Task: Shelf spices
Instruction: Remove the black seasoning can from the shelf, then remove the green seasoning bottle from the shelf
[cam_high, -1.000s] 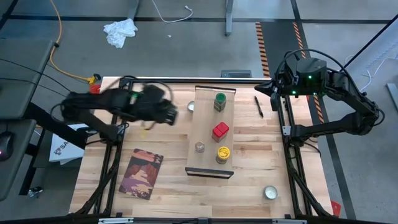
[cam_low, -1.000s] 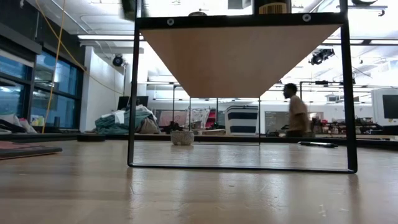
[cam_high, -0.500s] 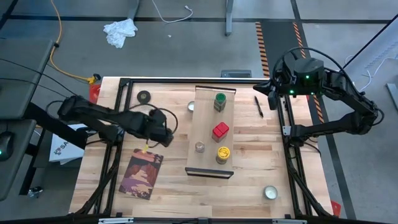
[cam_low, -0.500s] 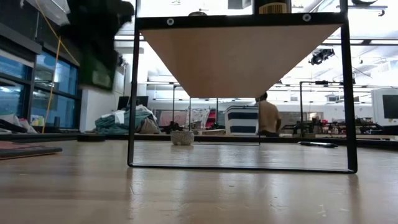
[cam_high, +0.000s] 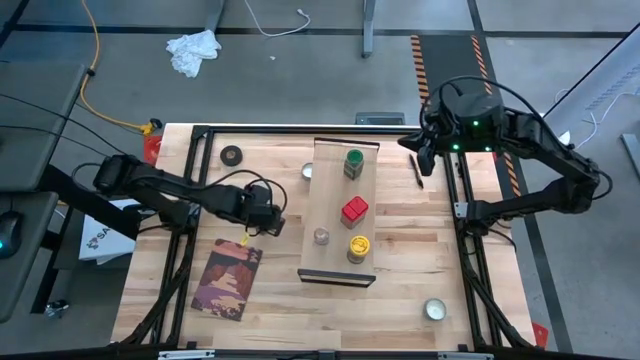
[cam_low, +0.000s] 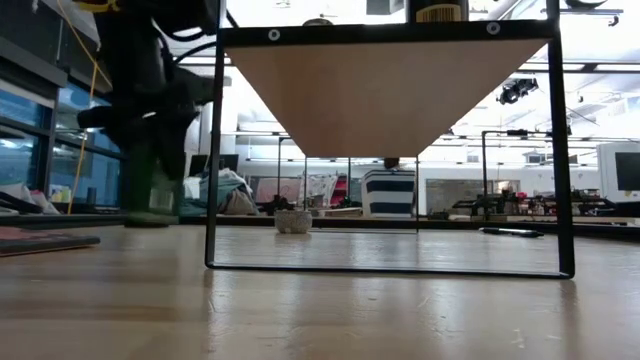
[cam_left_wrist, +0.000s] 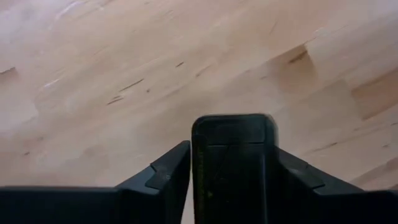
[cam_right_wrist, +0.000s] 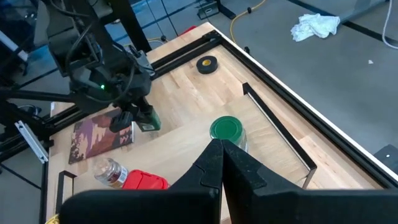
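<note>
High view: the shelf (cam_high: 340, 210) carries the green-lidded jar (cam_high: 354, 162), red-topped one (cam_high: 354, 210), clear jar (cam_high: 321, 236) and yellow-lidded jar (cam_high: 358, 248). At its nine o'clock, the left gripper (cam_high: 262, 216) hovers. Left wrist view: its fingers clasp the black square tin (cam_left_wrist: 233, 165). Right wrist view: the right gripper (cam_right_wrist: 217, 163) is closed, empty.

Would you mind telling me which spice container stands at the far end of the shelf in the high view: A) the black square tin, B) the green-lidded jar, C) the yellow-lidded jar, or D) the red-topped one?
B: the green-lidded jar stands at the far end of the shelf, beyond the red-topped container and the yellow-lidded jar.
</note>
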